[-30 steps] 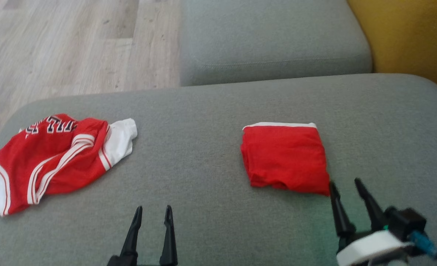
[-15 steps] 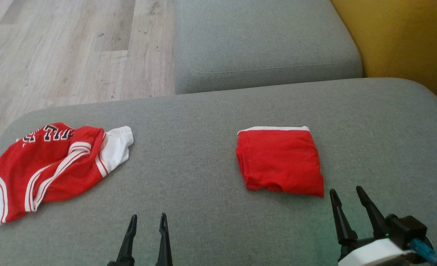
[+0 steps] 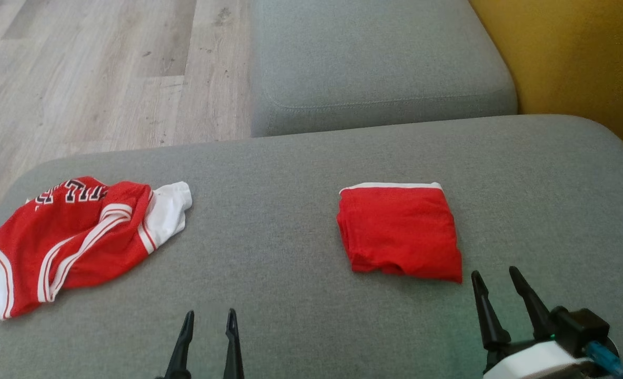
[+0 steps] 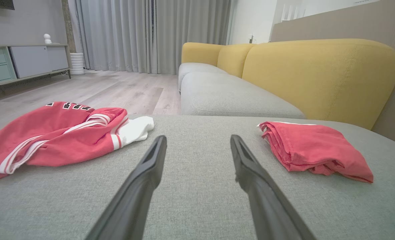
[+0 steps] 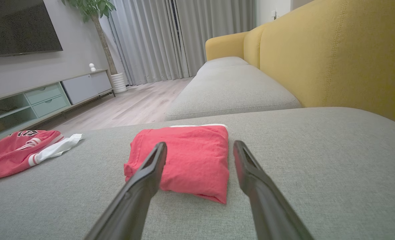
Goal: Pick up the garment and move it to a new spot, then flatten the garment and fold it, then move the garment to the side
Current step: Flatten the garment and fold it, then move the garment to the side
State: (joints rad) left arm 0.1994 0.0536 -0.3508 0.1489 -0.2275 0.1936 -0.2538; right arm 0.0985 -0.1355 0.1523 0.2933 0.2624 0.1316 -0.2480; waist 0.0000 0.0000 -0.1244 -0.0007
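We judge the task close to its end. The folded garment lies flat on the grey sofa cushion as a compact red square, with a white band along its far edge and slightly uneven layers at the near side. Our right pincer hovers just beside its near right corner, released and empty. Our left pincer, well to its left, is likewise spread and holds nothing. Far to its left a crumpled jersey lies unfolded. We cannot tell whether a last shift aside remains.
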